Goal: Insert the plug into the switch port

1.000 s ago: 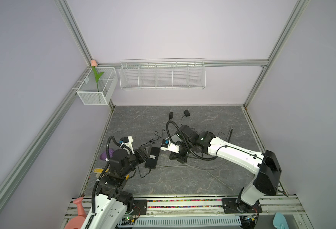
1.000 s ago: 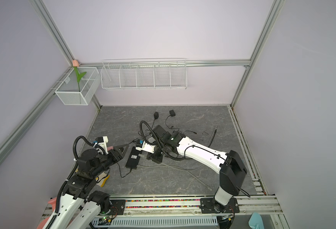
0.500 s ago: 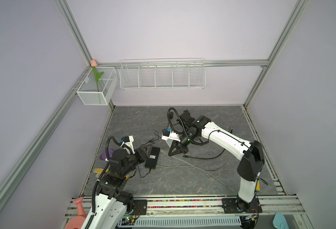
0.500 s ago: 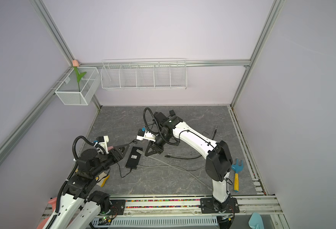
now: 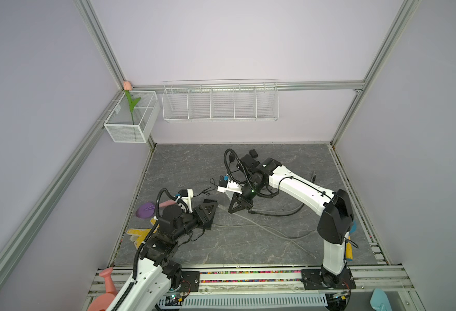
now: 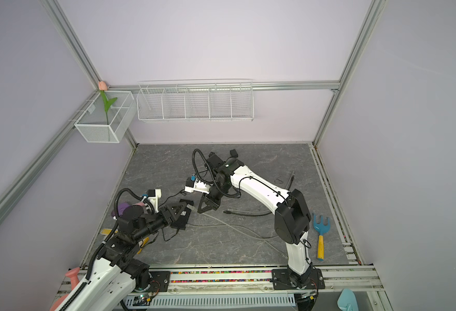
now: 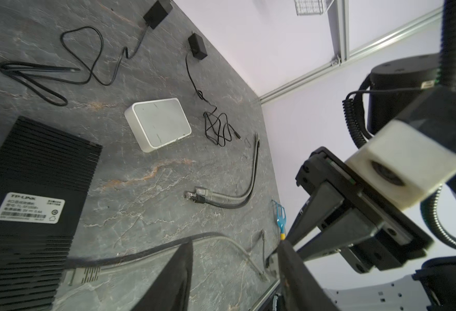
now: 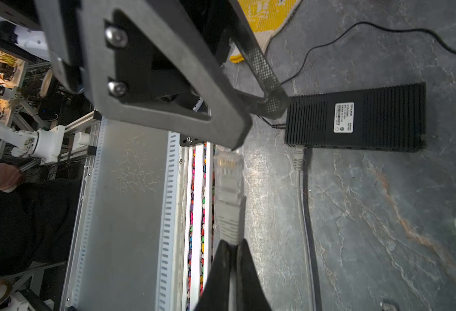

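Swinging my right elbow up, I keep the right hand (image 8: 231, 246) clamped on the plug (image 8: 228, 188), centre frame, still short of the switch (image 8: 356, 118); left hand (image 7: 236, 247) apart.

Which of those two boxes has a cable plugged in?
The black ribbed box: a grey cable enters its side. The white box shows none.

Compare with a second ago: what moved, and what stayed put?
The right arm folded up, elbow drawing in toward its base and uncovering the blue rake. The left gripper advanced over the black switch. The right gripper stayed shut on the gray plug; the switch kept its place.
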{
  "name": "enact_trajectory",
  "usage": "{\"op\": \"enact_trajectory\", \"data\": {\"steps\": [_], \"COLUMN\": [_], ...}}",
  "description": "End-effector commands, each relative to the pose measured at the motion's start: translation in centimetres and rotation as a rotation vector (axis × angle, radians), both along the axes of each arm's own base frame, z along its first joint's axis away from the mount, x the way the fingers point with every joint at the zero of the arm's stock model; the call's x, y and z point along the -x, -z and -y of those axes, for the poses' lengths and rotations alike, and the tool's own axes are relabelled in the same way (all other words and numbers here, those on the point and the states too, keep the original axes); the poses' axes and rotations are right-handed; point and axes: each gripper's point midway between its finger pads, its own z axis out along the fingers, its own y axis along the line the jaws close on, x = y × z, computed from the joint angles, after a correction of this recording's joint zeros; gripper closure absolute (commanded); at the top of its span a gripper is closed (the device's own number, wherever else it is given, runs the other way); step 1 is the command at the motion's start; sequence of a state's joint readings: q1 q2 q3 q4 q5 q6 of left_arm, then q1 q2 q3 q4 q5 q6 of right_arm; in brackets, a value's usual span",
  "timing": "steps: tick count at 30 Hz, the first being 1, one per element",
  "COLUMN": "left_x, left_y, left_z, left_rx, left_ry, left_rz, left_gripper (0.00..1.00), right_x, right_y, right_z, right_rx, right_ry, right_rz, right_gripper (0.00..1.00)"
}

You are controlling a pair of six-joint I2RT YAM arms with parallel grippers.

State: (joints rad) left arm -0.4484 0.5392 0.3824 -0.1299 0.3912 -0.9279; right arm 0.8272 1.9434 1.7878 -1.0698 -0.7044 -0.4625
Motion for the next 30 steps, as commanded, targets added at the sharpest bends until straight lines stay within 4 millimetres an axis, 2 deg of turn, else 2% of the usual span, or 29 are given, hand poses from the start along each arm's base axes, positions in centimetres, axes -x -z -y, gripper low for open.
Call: {"op": "enact_trajectory", "data": {"steps": [1,8,19,25,26,27,28,30], "left_x": [-0.2,-0.5,-0.3,-0.4,-0.4,-0.4,-0.4,-0.5], "left_y": [-1.0,0.1,0.7,1.4,1.4,1.6,1.6,1.6], "left_z": [0.6,0.9,1.0,0.7,0.6,0.6,0.5,0.3], "left_rx": [0.073,0.088,0.083,0.069,0.067,0.065,0.065,0.068], "left_ry": [0.005,0.003,0.001,-0.017,-0.022,-0.025,-0.033,-0.044], "left_rz": [0.024,-0.002,-0.021,-0.031,-0.032,-0.036,-0.037,-0.037], "left_gripper": [0.51,0.59,1.0,1.0,1.0,1.0,1.0,1.0], "right_x": [-0.3,0.1,-0.9,-1.1,-1.2,-1.2,-1.4,-1.4], "right_y": [0.9,1.5,1.1,1.0,0.9,0.8,0.6,0.4], "right_z": [-1.0,-1.5,-2.2,-2.8,-2.8,-2.7,-2.6,-2.2], "right_rx": [0.032,0.059,0.053,0.049,0.048,0.046,0.042,0.033], "right_ry": [0.004,-0.005,0.036,0.063,0.07,0.077,0.086,0.1], "right_rz": [0.048,0.076,0.151,0.249,0.259,0.269,0.281,0.309], "right_gripper": [0.93,0.93,0.93,0.91,0.87,0.78,0.65,0.55]}}
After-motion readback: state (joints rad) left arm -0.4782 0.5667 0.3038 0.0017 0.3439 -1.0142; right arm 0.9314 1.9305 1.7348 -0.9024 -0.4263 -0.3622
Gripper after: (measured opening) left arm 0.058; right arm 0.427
